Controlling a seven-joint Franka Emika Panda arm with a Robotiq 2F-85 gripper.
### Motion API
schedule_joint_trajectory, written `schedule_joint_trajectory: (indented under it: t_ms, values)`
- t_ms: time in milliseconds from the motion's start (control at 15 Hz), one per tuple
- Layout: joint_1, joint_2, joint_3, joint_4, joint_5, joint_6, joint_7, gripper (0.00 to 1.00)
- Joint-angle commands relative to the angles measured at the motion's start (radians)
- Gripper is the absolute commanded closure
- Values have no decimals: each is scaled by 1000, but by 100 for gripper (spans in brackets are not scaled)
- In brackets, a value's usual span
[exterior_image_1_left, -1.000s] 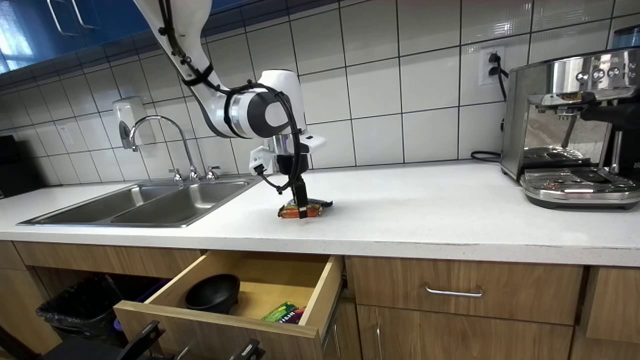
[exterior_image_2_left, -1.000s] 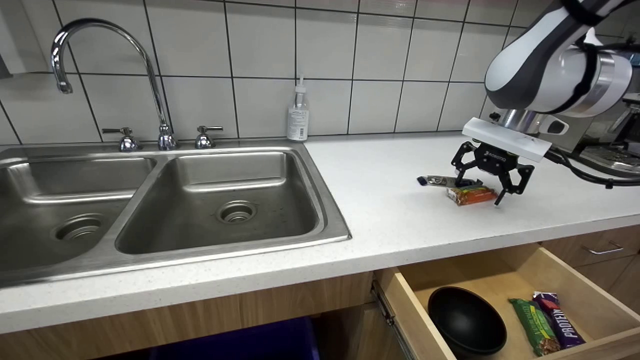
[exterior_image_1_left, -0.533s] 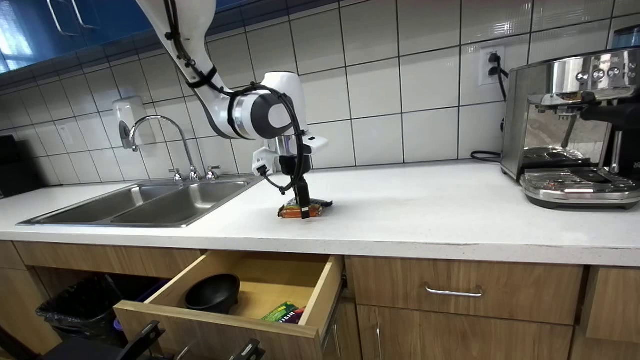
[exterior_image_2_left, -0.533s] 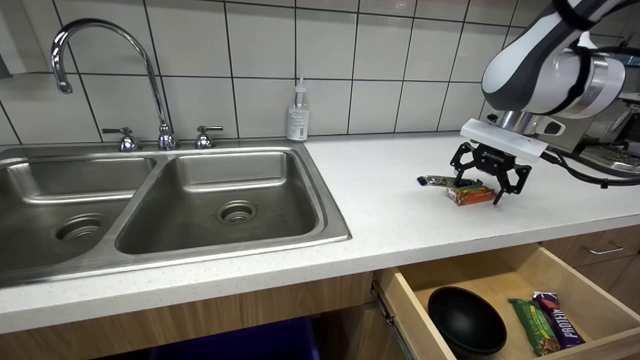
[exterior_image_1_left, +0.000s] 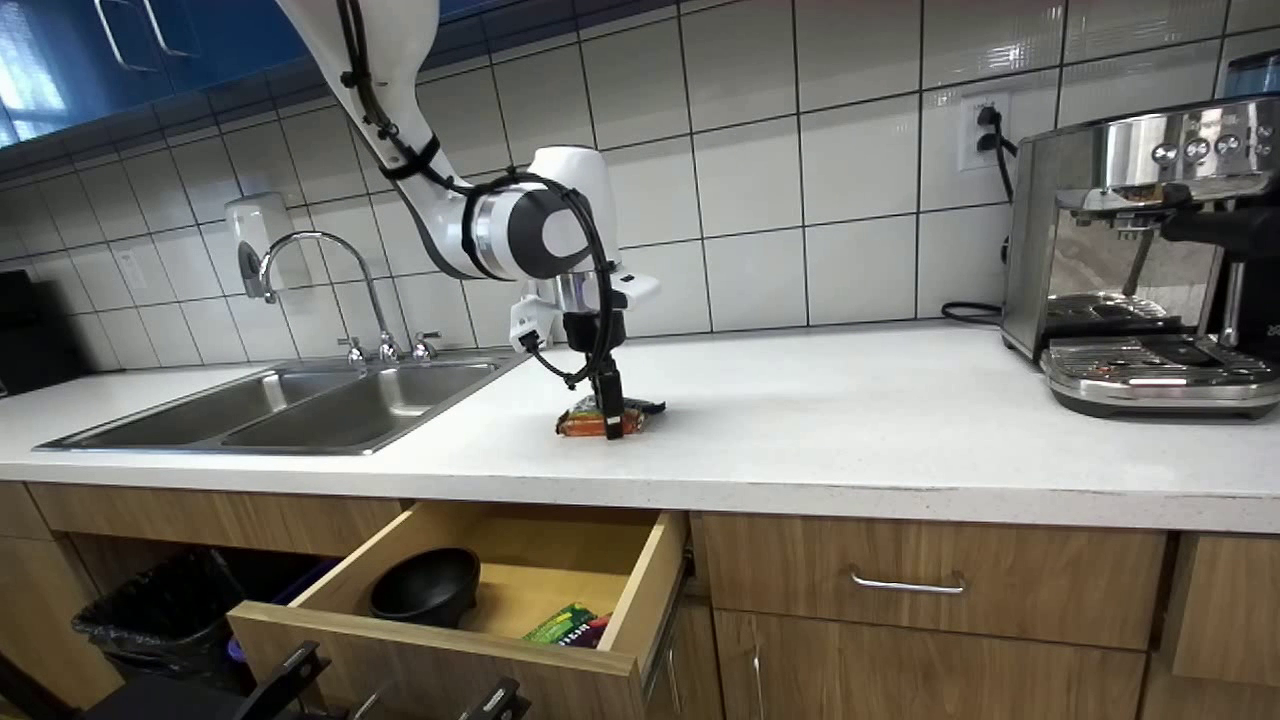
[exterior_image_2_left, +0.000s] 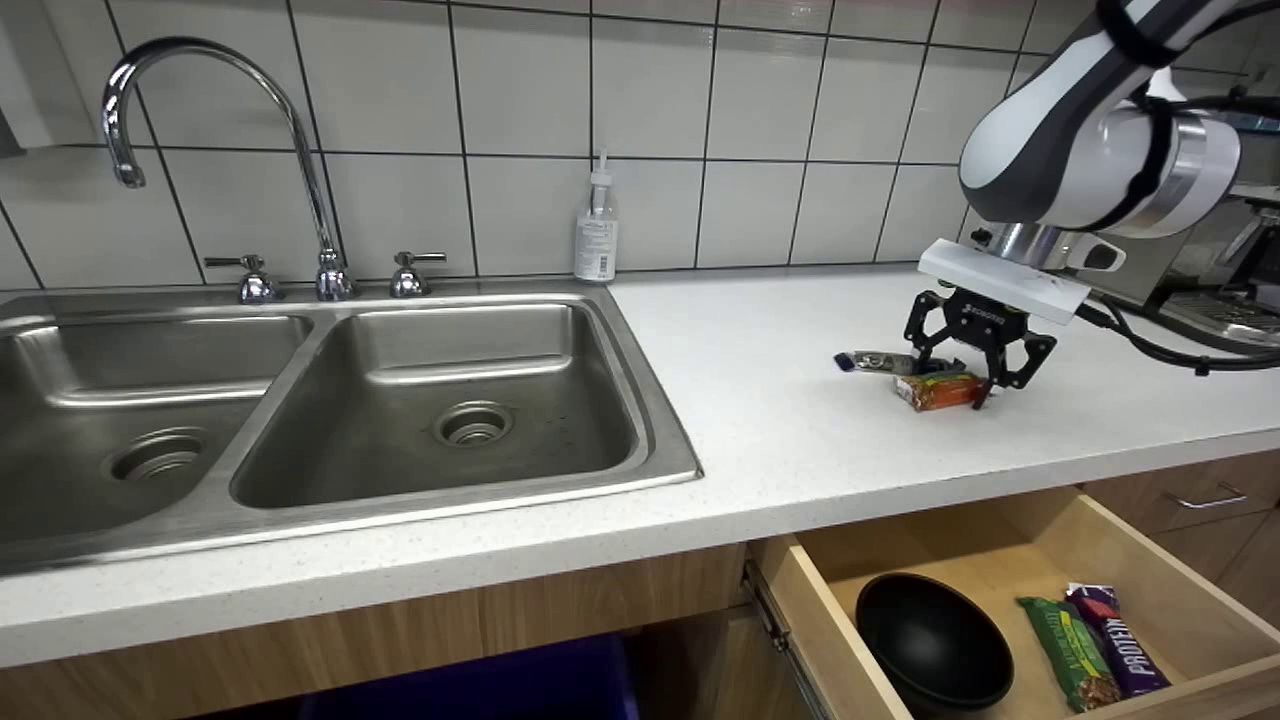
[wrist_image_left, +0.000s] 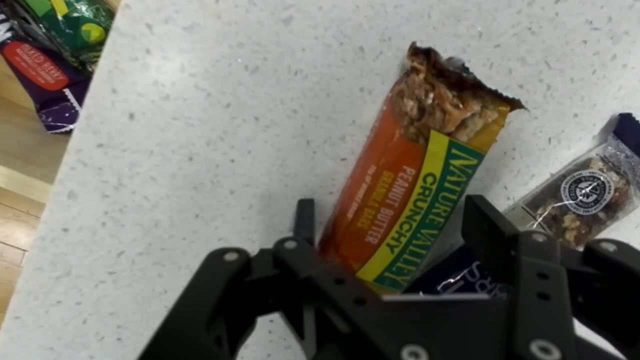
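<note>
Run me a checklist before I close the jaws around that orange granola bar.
1. Jaws astride the orange granola bar: ok, one on each side.
2. Jaws open: ok, a gap shows beside the bar in the wrist view.
3. Bar square to the jaws: not ok, it lies slanted between them.
4. Neighbouring clear-wrapped bar free of the jaws: cannot tell, one jaw overlaps it in the wrist view.
5. Jaw tips off the counter: cannot tell, too close to judge.
6. Drawer out of the way: ok, open, below the counter.
</note>
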Motion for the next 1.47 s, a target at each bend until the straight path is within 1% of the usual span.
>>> schedule_joint_trajectory:
  t_ms: [0, 267, 800, 1000, 1400]
  values:
    - [-10, 4, 3, 29, 6, -40, -2, 54]
    - [-11, -19, 4, 9, 7, -33, -9, 82]
    - [-19, -101, 25, -83, 26, 11, -55, 82]
    - [-23, -153, 33, -139, 34, 24, -78, 82]
    - [-25, -264, 36, -287, 51, 58, -130, 82]
